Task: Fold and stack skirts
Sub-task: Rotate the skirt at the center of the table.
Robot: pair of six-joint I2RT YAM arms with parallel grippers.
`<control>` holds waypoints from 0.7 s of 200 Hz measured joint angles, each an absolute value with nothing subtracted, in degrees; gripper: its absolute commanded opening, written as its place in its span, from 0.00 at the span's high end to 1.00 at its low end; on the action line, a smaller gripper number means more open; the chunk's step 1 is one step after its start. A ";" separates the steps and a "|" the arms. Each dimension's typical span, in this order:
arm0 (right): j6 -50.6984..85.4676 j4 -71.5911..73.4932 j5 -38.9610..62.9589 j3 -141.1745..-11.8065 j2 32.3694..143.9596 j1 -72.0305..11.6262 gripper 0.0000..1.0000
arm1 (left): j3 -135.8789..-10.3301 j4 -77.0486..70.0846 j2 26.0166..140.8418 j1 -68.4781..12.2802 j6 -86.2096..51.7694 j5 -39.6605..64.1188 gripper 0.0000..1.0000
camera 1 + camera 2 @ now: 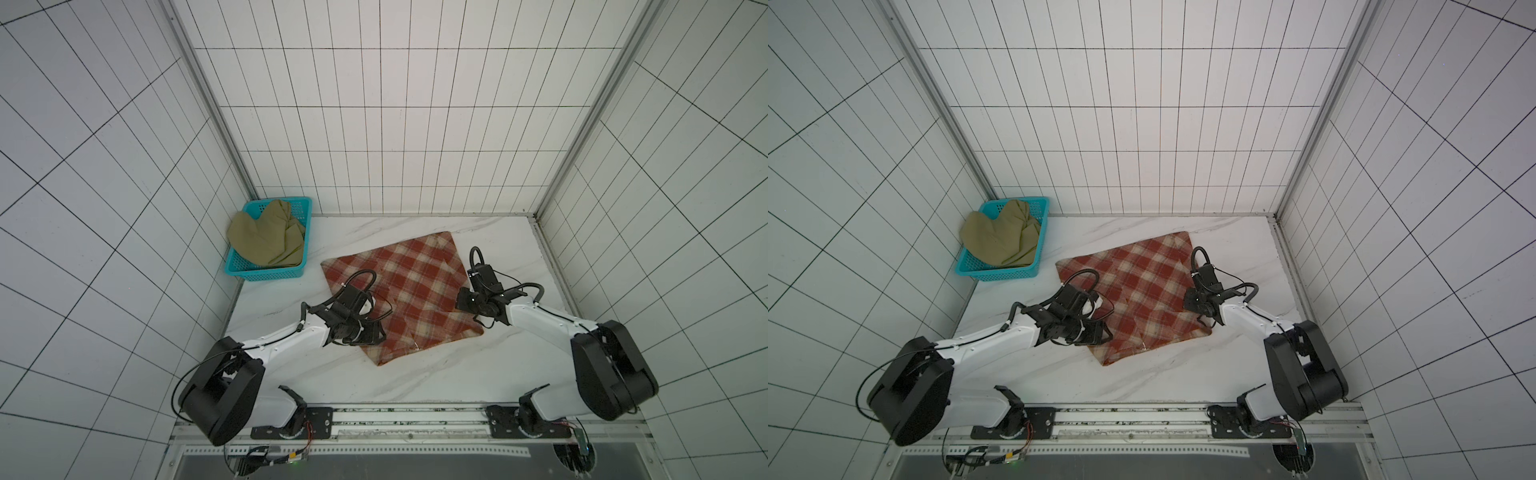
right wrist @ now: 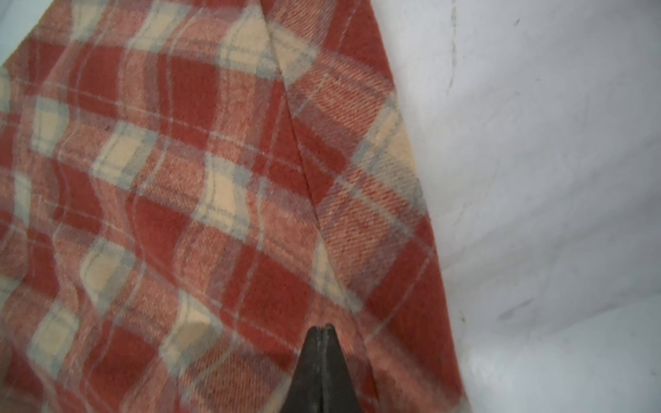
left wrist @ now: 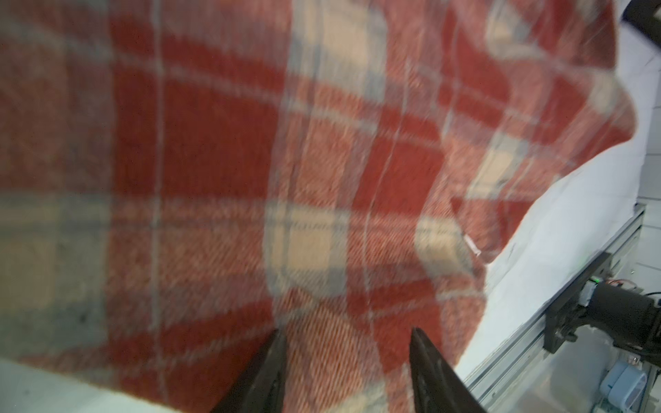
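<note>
Plaid covers most of both wrist views. The plaid skirt (image 1: 409, 286) lies flat on the table (image 1: 415, 380), a rough square turned cornerwise, with one corner pointing back toward the arm bases and the opposite corner toward the back wall.

Over the skirt's near-left edge hangs the left gripper (image 3: 348, 332). Its fingers (image 3: 270, 368) stand apart with nothing between them, and the cloth lies directly below and ahead of the tips.

At the skirt's right edge, close to its right corner, is the right gripper (image 2: 323, 328). Its tips are pressed together, low over the weave, and no cloth is visibly pinched. A seam or crease runs straight away from those tips across the skirt, with bare table just beside it.

So the two arms flank the near half of this skirt, about equally close. The left, already spread above an edge, looks readier to take hold; the right may already hold the cloth. A fold would probably carry the near side over toward the far corner.

Beyond the plaid skirt's left corner, well apart from it, the khaki skirt (image 1: 266, 243) sits crumpled in a teal basket (image 1: 266, 275), spilling over the rim, not yet folded.
</note>
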State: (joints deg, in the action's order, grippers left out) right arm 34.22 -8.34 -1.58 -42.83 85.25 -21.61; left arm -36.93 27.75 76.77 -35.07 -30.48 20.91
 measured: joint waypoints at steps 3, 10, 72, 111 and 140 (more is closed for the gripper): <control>34.17 -7.88 -1.37 -42.83 85.67 -21.37 1.00 | -36.62 27.90 76.75 -35.29 -30.50 20.93 0.45; 34.04 -6.70 -0.47 -42.83 87.20 -20.45 1.00 | -36.05 28.18 76.64 -36.07 -30.61 21.04 0.45; 32.32 3.33 6.15 -47.48 99.18 -15.16 1.00 | -34.98 27.90 76.99 -41.85 -30.61 23.24 0.48; 30.83 7.03 7.66 -59.35 110.30 -12.84 1.00 | -35.29 26.61 78.78 -42.61 -30.63 25.30 0.50; 29.50 5.50 8.27 -68.64 116.49 -11.51 1.00 | -39.31 25.56 82.32 -43.83 -30.04 26.26 0.55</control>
State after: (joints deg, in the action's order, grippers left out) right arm 29.50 5.50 8.27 -68.64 116.49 -11.51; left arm -39.31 25.56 82.32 -43.83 -30.04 26.26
